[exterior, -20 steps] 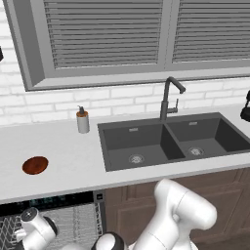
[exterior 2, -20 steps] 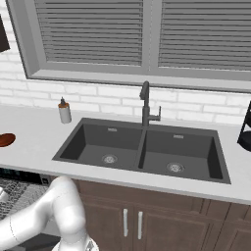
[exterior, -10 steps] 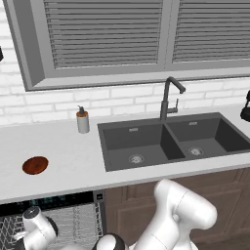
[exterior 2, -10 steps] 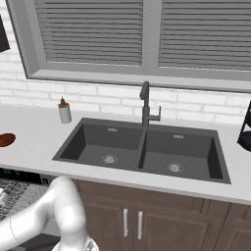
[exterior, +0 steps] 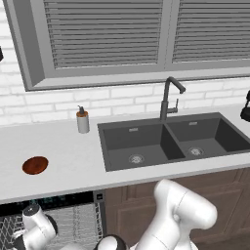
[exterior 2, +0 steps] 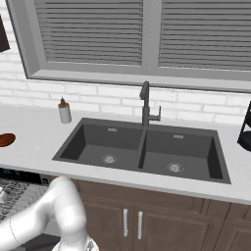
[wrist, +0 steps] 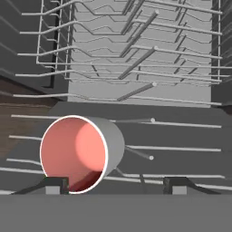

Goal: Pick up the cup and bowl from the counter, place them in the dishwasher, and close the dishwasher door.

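The end effector (wrist: 113,185) sat wide open in the dishwasher (wrist: 136,68), the cup (wrist: 81,153) upright just left; the bowl (exterior: 35,165) waited up on the desk (exterior: 63,156).

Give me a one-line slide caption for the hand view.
Cup standing upright in the dishwasher rack, open gripper just behind it.

light: even, bright | shadows: soft | focus: slightly blurry, rendered
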You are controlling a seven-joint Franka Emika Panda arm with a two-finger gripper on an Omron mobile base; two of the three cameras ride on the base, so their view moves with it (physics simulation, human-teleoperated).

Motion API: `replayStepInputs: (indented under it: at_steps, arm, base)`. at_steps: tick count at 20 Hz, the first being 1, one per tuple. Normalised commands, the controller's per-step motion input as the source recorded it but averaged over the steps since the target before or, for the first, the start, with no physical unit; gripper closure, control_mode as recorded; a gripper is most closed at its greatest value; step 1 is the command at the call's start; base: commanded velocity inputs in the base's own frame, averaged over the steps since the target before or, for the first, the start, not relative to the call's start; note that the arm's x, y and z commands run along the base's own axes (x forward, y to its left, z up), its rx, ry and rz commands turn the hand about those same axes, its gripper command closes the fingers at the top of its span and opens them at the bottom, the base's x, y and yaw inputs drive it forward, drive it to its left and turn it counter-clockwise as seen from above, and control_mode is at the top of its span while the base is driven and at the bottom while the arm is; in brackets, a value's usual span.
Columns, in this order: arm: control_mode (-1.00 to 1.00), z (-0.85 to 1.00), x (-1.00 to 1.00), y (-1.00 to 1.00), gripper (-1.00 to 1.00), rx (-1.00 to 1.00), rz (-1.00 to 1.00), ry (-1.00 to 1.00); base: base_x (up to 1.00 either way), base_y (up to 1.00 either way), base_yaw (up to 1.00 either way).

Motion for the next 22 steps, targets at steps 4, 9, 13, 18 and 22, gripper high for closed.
replayStepInputs:
  at_steps: [4, 9, 13, 18, 22]
  arm:
    - [-1.0, 0.59, -0.12, 0.0, -1.0, 0.01, 0.0, -0.07]
    - [-1.0, 0.71, -0.15, 0.0, -1.0, 0.04, 0.0, -0.06]
    - [-1.0, 0.85, -0.11, -0.07, -1.0, 0.07, 0.0, -0.07]
    - [-1.0, 0.84, -0.04, -0.15, -1.0, 0.12, -0.01, -0.1]
    - [-1.0, 0.97, -0.06, -0.24, -1.0, 0.15, -0.07, -0.12]
  base:
    - [0.0, 0.0, 0.0]
    - [0.0, 0.0, 0.0]
    - [0.0, 0.0, 0.0]
    - [0.0, 0.0, 0.0]
    - [0.0, 0.0, 0.0]
